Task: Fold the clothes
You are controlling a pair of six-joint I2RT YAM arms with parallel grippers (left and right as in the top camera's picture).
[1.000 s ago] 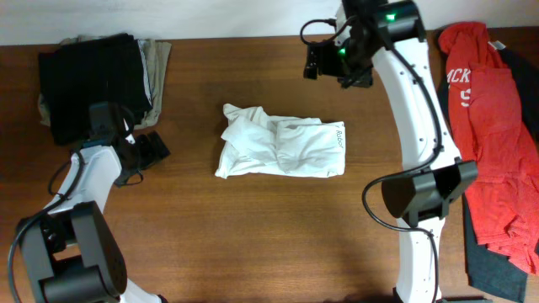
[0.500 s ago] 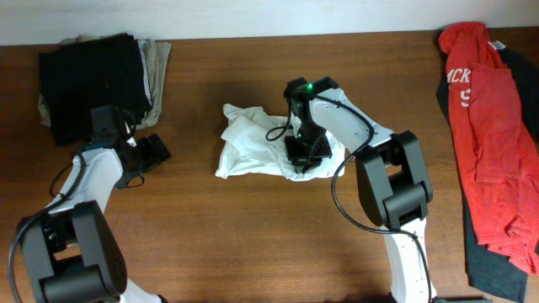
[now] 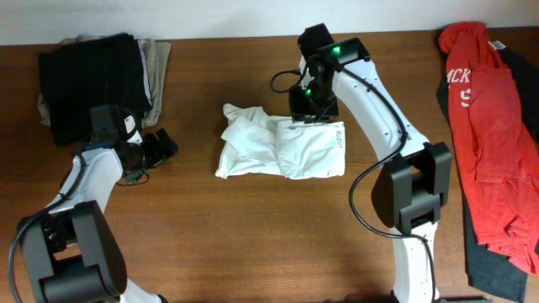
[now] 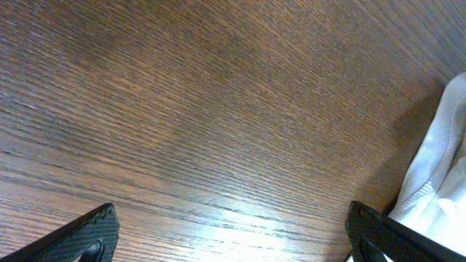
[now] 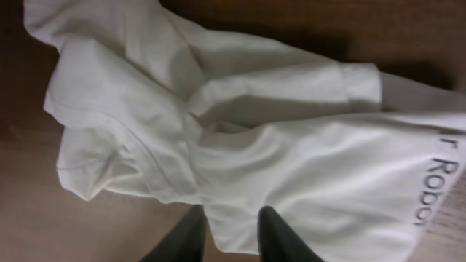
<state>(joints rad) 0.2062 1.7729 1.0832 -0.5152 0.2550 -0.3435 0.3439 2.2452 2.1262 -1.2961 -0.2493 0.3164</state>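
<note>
The clothes are a crumpled white T-shirt (image 3: pixel 278 150) lying bunched in the middle of the wooden table. In the right wrist view the white T-shirt (image 5: pixel 240 124) fills the frame, with grey lettering near its right edge. My right gripper (image 3: pixel 311 112) stands over the shirt's far edge. Its jaws (image 5: pixel 233 231) are part open and empty above the white fabric. My left gripper (image 3: pixel 160 147) rests low over bare wood to the left of the shirt, wide open (image 4: pixel 233 244) and empty. A strip of the shirt (image 4: pixel 440 167) shows at that view's right edge.
A folded black and khaki pile (image 3: pixel 97 76) sits at the far left corner. A red shirt with white lettering (image 3: pixel 488 126) lies along the right edge on a dark garment (image 3: pixel 497 269). The table's far edge runs just behind the right arm.
My right arm came from the back of the table down onto the shirt, partly closed its jaws, and now sits at the shirt's far edge. The left gripper nudged slightly right.
</note>
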